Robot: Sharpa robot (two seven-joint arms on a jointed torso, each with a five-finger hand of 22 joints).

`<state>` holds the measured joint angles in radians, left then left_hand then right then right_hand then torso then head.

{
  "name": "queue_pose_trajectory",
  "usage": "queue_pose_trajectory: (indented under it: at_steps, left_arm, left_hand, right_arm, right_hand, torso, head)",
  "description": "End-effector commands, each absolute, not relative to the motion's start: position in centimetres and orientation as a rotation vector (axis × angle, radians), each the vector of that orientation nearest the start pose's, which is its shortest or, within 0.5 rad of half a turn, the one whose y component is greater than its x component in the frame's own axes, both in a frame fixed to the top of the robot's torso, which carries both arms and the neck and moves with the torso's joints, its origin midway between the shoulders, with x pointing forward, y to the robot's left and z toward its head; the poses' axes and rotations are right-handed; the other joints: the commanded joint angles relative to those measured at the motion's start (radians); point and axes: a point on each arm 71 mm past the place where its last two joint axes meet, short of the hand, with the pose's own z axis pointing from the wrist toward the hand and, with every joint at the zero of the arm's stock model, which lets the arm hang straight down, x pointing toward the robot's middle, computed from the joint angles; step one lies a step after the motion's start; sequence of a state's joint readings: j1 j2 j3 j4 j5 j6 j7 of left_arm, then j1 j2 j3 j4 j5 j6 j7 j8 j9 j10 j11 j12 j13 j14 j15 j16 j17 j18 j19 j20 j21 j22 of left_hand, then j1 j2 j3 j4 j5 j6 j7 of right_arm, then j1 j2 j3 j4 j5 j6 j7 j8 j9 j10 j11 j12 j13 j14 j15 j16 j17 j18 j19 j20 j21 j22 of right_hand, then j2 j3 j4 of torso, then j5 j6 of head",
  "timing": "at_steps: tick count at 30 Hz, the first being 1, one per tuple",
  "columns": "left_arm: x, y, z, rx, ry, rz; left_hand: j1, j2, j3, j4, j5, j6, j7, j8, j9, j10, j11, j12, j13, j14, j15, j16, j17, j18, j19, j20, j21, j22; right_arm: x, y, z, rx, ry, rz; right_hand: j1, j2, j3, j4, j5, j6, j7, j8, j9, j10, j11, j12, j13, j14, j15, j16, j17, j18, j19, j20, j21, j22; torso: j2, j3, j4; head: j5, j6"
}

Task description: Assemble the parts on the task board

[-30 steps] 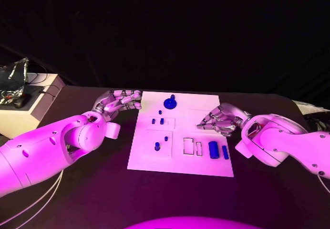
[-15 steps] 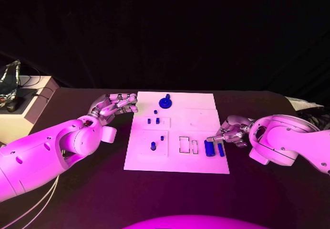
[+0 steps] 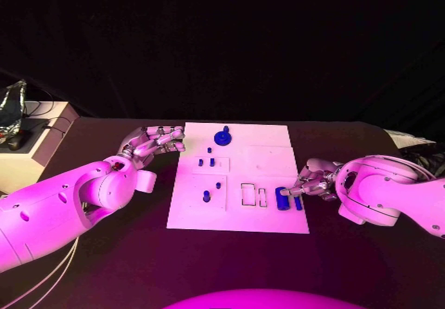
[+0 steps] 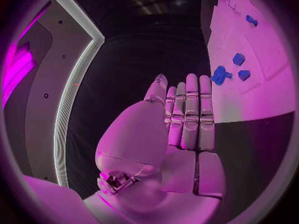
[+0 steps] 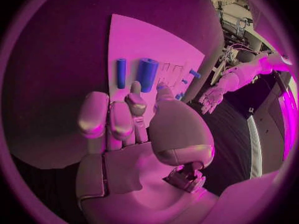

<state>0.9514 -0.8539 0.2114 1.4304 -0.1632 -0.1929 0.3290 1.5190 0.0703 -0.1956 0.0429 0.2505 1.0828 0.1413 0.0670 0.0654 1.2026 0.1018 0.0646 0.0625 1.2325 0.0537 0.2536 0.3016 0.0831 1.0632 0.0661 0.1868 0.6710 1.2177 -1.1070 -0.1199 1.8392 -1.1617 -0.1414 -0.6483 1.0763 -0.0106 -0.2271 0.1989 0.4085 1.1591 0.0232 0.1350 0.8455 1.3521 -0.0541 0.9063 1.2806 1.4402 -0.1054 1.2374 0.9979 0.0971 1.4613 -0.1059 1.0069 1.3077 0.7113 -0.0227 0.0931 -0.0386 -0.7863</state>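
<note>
The black table (image 3: 111, 257) carries the white task board (image 3: 269, 219) at its middle. A pale box-shaped unit (image 3: 33, 151) with cables on top stands at the table's left edge, well apart from the board.

The left hand (image 3: 153, 143) is held just beside the board's upper left edge, above the table and off the plate. Its fingers (image 4: 190, 117) are extended and pressed side by side with nothing held; the board's corner sits close beyond the fingertips in the left wrist view.

The right hand (image 3: 312, 182) sits at the board's right edge, level with the lower row of parts. Its fingers (image 5: 136, 104) are loosely curled and point toward the two blue cylinders; no part is held. Whether a fingertip touches the nearest cylinder cannot be told.

Parts on the board, by size: a blue knob-shaped part (image 3: 224, 136) stands near the top edge. A thick blue cylinder (image 3: 281, 199) lies near the lower right, with a thin blue cylinder (image 3: 297, 202) just beside it on the side toward the right hand. Two outlined rectangular slots (image 3: 249, 194) lie beside the thick cylinder. Small blue pegs (image 3: 206, 163) stand in the left middle, and further small pegs (image 3: 209, 196) stand below them.
</note>
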Motion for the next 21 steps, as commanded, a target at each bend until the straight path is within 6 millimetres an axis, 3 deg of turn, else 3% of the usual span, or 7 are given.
queue_pose_trajectory:
  at_steps: [1, 5, 7, 10, 21]
  left_arm:
    - [48.8, 24.2, -21.7, -1.140, 1.430, -1.563]
    - [48.8, 24.2, -21.8, -1.142, 1.435, -1.562]
    - [48.8, 24.1, -21.8, -1.143, 1.438, -1.563]
    - [48.8, 24.1, -21.8, -1.144, 1.440, -1.563]
    - [48.8, 24.2, -21.8, -1.145, 1.445, -1.563]
  left_hand:
    - [-0.001, 0.002, -0.003, 0.002, -0.003, 0.006, 0.001, -0.002, -0.001, -0.005, -0.001, -0.002, -0.001, -0.008, 0.000, -0.002, 0.000, -0.007, -0.006, -0.001, 0.004, -0.002]
    - [-0.002, 0.003, -0.003, 0.003, -0.003, 0.005, 0.002, -0.002, -0.001, -0.002, -0.002, -0.001, -0.001, -0.007, -0.001, -0.002, 0.000, -0.007, -0.006, -0.001, 0.004, -0.002]
    - [-0.002, 0.003, -0.003, 0.003, -0.002, 0.005, 0.002, -0.002, -0.001, -0.001, -0.002, -0.001, -0.001, -0.007, -0.001, -0.002, 0.000, -0.007, -0.006, -0.001, 0.004, -0.002]
    - [-0.002, 0.003, -0.003, 0.003, -0.002, 0.005, 0.002, -0.002, -0.001, -0.001, -0.002, -0.001, -0.001, -0.007, -0.001, -0.002, 0.000, -0.007, -0.006, -0.001, 0.004, -0.002]
    - [-0.005, 0.002, -0.005, 0.005, -0.003, 0.004, 0.002, -0.002, -0.001, -0.002, -0.002, -0.001, -0.001, -0.008, 0.000, -0.003, -0.001, -0.008, -0.006, -0.001, 0.003, -0.004]
  right_arm:
    - [40.9, -26.0, -21.3, 0.280, 2.161, 0.235]
    - [41.0, -25.5, -21.8, 0.243, 2.161, 0.225]
    - [41.1, -25.3, -22.0, 0.227, 2.163, 0.220]
    - [41.0, -25.0, -22.3, 0.209, 2.169, 0.215]
    - [41.0, -24.1, -23.5, 0.129, 2.189, 0.188]
  right_hand:
    - [-0.015, -0.007, 0.003, 0.018, -0.006, -0.001, -0.005, -0.003, 0.005, 0.002, 0.003, -0.006, 0.001, 0.004, -0.001, 0.001, 0.002, -0.018, 0.070, -0.014, 0.001, 0.131]
    - [-0.036, -0.025, 0.012, 0.045, -0.029, 0.000, -0.004, -0.008, 0.010, 0.001, 0.004, -0.006, 0.002, 0.005, -0.001, 0.001, 0.005, -0.018, 0.071, -0.014, 0.001, 0.131]
    - [-0.044, -0.052, 0.036, 0.065, -0.056, 0.001, -0.005, -0.011, 0.011, 0.001, 0.006, -0.006, 0.002, 0.005, -0.002, 0.000, 0.006, -0.018, 0.070, -0.013, 0.001, 0.131]
    - [-0.055, -0.066, 0.057, 0.082, -0.061, 0.002, -0.003, -0.014, 0.013, 0.000, 0.004, -0.007, 0.001, 0.005, 0.000, 0.000, 0.008, -0.018, 0.070, -0.013, 0.001, 0.131]
    - [-0.078, -0.077, 0.069, 0.084, -0.087, 0.002, -0.003, -0.015, 0.018, -0.002, 0.004, -0.009, 0.000, 0.006, 0.000, 0.001, 0.013, -0.018, 0.070, -0.013, 0.005, 0.132]
  torso:
    - [0.000, -0.0009, -0.0007]
    - [0.000, -0.0003, -0.0010]
    - [0.000, 0.0002, 0.0007]
    - [-0.001, 0.0001, 0.0005]
    - [0.001, 0.0000, 0.0007]
  head:
    - [-0.001, -0.001]
    - [-0.001, -0.001]
    - [-0.001, -0.004]
    - [0.000, -0.004]
    - [0.002, -0.008]
